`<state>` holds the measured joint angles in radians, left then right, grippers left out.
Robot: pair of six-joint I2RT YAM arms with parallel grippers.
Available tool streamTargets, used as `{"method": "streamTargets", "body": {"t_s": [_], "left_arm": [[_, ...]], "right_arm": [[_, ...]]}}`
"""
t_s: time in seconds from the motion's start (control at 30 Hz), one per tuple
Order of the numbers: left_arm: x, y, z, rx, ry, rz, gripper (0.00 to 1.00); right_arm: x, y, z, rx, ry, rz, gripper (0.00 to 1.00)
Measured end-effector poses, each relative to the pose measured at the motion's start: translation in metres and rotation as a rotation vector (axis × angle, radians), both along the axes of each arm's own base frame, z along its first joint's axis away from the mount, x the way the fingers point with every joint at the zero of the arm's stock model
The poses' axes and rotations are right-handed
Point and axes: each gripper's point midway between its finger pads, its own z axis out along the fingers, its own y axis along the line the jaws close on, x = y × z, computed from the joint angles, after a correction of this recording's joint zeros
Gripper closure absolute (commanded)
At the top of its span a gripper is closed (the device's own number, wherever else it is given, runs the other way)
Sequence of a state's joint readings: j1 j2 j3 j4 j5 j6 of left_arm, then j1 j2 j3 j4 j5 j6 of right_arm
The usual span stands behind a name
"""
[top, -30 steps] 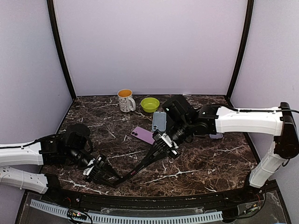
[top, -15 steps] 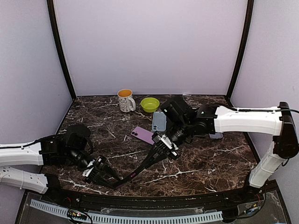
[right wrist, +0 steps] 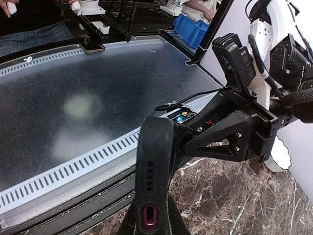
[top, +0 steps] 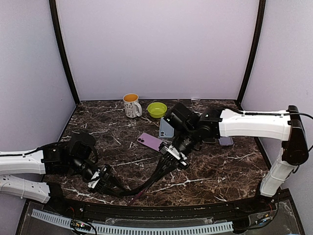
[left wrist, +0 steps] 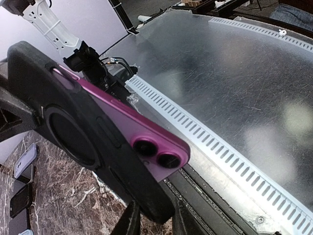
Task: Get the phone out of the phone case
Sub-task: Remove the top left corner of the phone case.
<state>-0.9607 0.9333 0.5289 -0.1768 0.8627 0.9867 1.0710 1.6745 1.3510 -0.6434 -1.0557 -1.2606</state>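
Purple phone (left wrist: 146,142) juts from case (left wrist: 63,122) — clearest at left wrist; left gripper (left wrist: 155,221), right gripper (top: 165,165) pinch case.

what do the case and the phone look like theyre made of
The case: matte black, probably silicone or soft rubber; no glare, and it looks slightly bowed. The phone: satin magenta back, maybe frosted glass or metal; soft sheen, two glossy lenses.
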Motion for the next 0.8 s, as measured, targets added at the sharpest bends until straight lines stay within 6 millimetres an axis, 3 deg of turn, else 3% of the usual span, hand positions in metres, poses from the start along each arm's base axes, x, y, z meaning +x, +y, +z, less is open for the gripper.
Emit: {"method": "streamTargets", "body": {"t_s": [0.17, 0.33, 0.53, 0.8], "left_arm": [[0.007, 0.001, -0.005, 0.015, -0.035, 0.044, 0.69], [0.020, 0.000, -0.004, 0.010, -0.093, 0.107, 0.55], [0.035, -0.002, 0.008, -0.038, -0.173, 0.177, 0.54], [0.062, -0.005, 0.026, -0.099, -0.292, 0.306, 0.54]], "right_arm": [[0.001, -0.001, -0.007, 0.013, -0.035, -0.018, 1.00], [0.005, -0.004, -0.010, 0.068, -0.091, -0.109, 1.00], [0.016, -0.005, 0.001, 0.136, -0.163, -0.220, 1.00], [0.031, -0.022, 0.009, 0.206, -0.258, -0.376, 1.00]]}}
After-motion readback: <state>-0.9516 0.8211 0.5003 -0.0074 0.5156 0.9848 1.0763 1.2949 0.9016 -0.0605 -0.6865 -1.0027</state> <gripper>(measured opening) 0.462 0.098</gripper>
